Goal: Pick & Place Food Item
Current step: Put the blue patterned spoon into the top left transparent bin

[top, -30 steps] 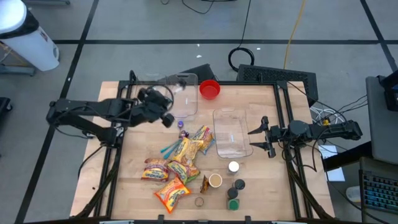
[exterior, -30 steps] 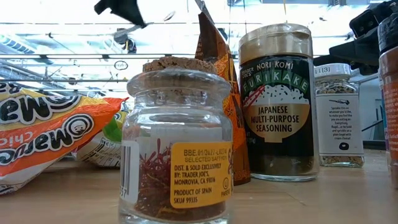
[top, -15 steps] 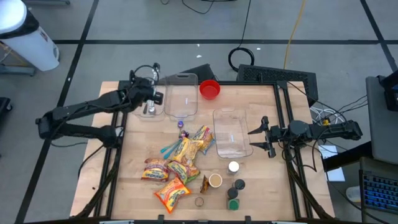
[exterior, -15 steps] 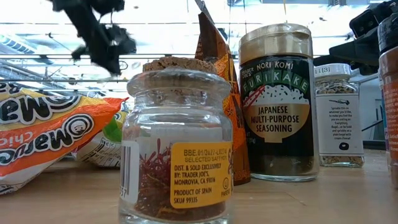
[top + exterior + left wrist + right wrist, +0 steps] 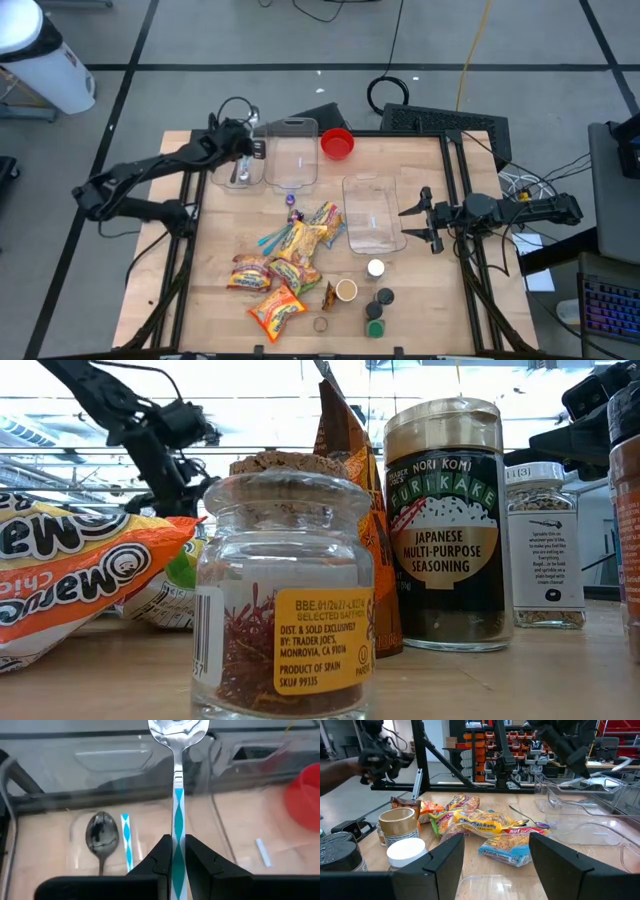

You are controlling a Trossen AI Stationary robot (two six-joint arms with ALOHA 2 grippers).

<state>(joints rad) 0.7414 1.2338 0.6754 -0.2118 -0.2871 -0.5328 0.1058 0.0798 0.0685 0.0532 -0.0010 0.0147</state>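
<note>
We hold the left end effector (image 5: 173, 865) clamped on a teal-striped spoon (image 5: 176, 780) over a clear bin (image 5: 240, 165) that already contains another spoon (image 5: 101, 832), probably to drop it there, while the right end effector (image 5: 420, 220) waits, fingers apart, at the counter's (image 5: 450, 300) right edge.

A wooden table (image 5: 420, 300) is standing on a grey floor (image 5: 250, 40) that dark lines are crossing in a grid. Beyond the table's far edge, a black cable coil (image 5: 392, 92) is lying on the floor, and a yellow cable (image 5: 475, 45) is running away from it. A white cylinder (image 5: 45, 60) is standing off the table's far left corner. Behind the table, orange shelving (image 5: 480, 745) is filling a brightly lit workshop.
</note>
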